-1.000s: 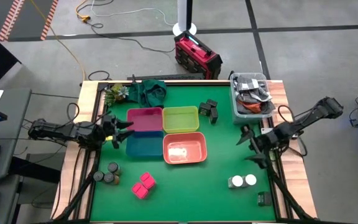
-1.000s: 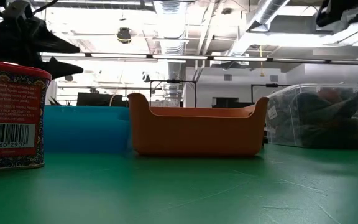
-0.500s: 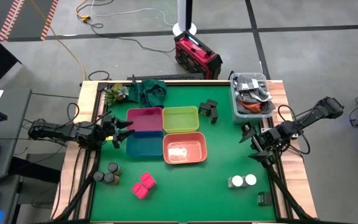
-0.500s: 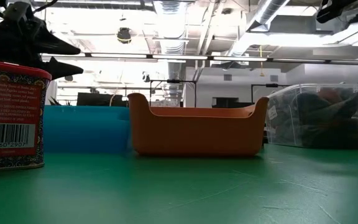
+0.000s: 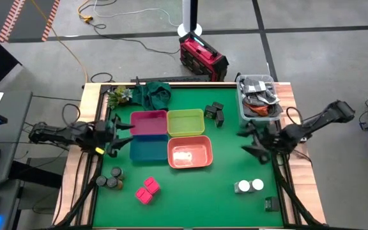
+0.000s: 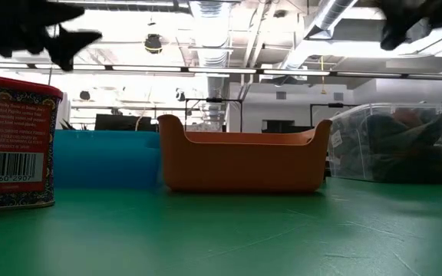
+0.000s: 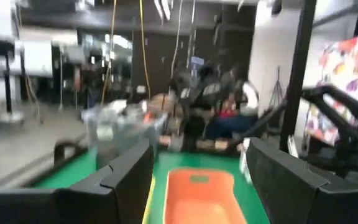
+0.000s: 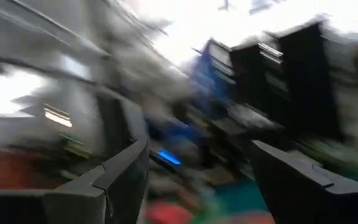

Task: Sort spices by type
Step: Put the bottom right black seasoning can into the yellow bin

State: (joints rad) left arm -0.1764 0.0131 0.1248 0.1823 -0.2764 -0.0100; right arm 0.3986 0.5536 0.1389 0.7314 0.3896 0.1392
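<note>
Pink square packets (image 5: 147, 190) lie near the bench's front edge; one shows a barcode, its print partly readable. Left gripper (image 5: 121, 133) and right gripper (image 5: 248, 142) hang released, empty.

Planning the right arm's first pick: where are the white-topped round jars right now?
In the high view, the two white-topped round jars stand side by side near the table's front right, below the right gripper and just up-left of a dark grey square jar.
</note>
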